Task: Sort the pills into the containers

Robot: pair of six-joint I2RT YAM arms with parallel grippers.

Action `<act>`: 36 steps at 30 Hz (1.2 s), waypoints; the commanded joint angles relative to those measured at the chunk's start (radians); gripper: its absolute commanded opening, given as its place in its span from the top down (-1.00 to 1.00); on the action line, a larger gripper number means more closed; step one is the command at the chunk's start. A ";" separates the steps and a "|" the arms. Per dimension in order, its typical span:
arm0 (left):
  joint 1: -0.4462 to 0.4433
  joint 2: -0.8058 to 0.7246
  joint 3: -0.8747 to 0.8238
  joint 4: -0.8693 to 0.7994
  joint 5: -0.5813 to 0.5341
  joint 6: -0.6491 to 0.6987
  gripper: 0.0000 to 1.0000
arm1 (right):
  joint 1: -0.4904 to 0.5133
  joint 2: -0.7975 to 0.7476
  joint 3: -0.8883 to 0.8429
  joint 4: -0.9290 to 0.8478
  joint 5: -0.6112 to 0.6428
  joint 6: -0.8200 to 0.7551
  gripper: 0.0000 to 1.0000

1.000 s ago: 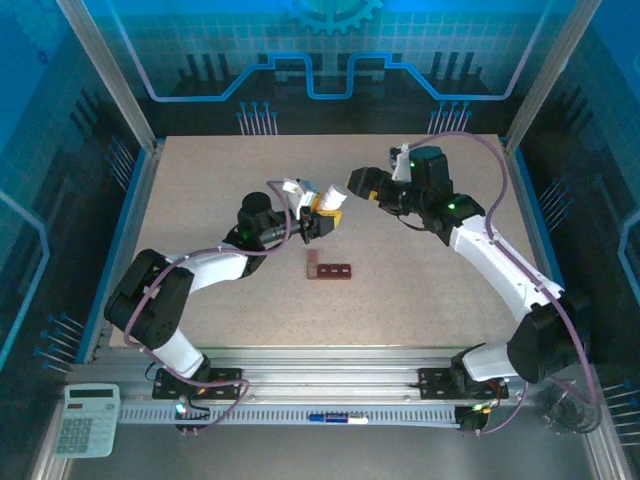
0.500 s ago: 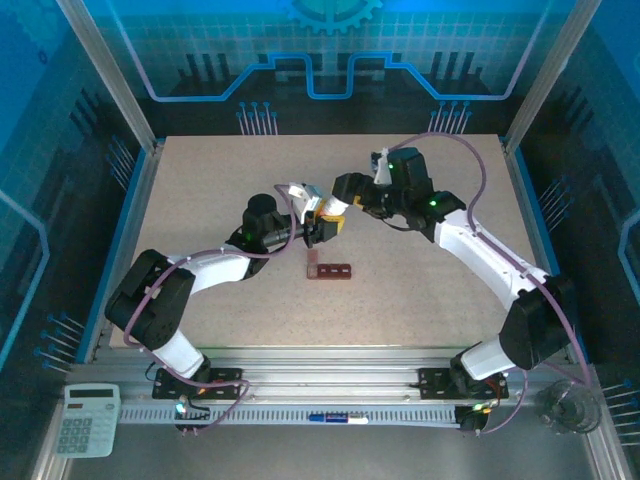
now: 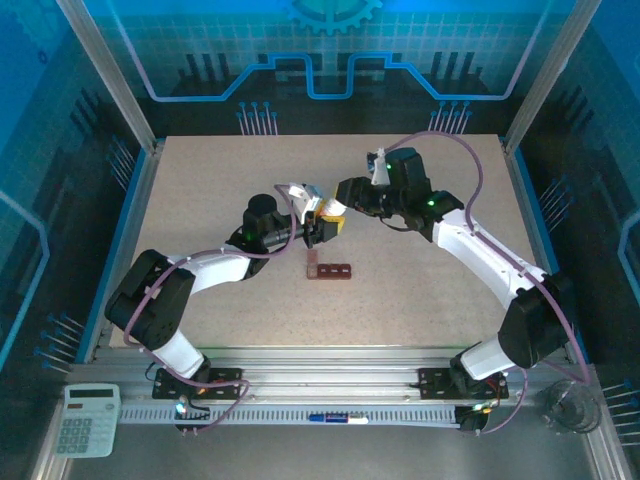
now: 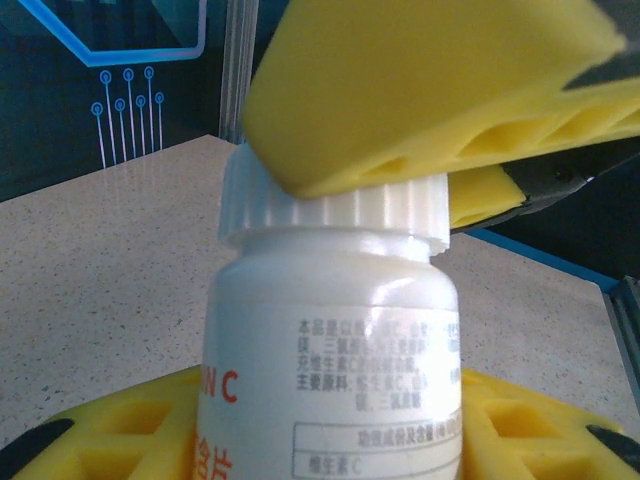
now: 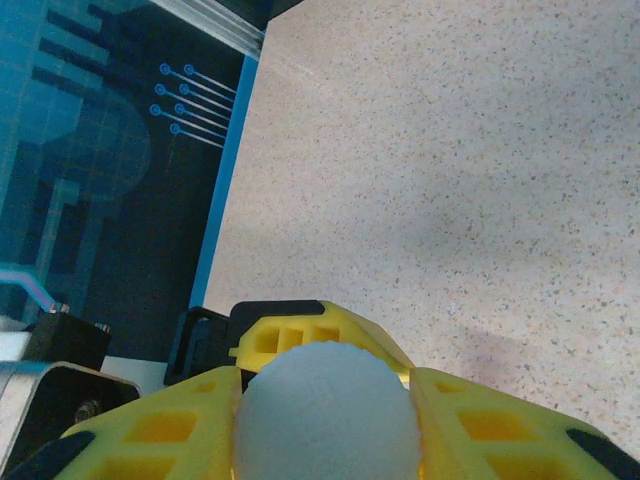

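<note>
The containers (image 3: pixel 330 270), a dark reddish-brown strip of lidded compartments, lie on the table just in front of both grippers. My left gripper (image 3: pixel 320 228) (image 4: pixel 330 445) is shut on a white bottle (image 4: pixel 330 350) with orange lettering, held above the table. The bottle's ribbed white cap (image 4: pixel 335 205) (image 5: pixel 325 415) sits between the yellow fingers (image 5: pixel 500 440) of my right gripper (image 3: pixel 335 210) (image 5: pixel 325 435), which press on it from both sides. One of those right fingers (image 4: pixel 430 90) crosses over the cap in the left wrist view. The pills are out of view.
Speckled tabletop (image 3: pixel 220 170) spreads around the arms, bounded by a blue-edged frame (image 3: pixel 120 215). Off the table's near edge lie a calculator (image 3: pixel 87 420), a pen (image 3: pixel 335 417) and a clear glass (image 3: pixel 568 408).
My right gripper has swung left to the bottle and closed on its cap. The left gripper has kept hold of the bottle and barely moved.
</note>
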 commanded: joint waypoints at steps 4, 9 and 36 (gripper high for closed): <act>0.014 -0.026 0.023 0.088 0.101 -0.081 1.00 | -0.064 -0.020 -0.038 0.130 -0.218 -0.272 0.15; 0.038 0.000 0.030 0.217 0.208 -0.241 1.00 | -0.101 -0.028 -0.056 0.180 -0.372 -0.393 0.10; -0.010 -0.069 0.053 -0.144 -0.020 0.138 1.00 | -0.127 -0.084 -0.100 0.103 -0.035 0.124 -0.68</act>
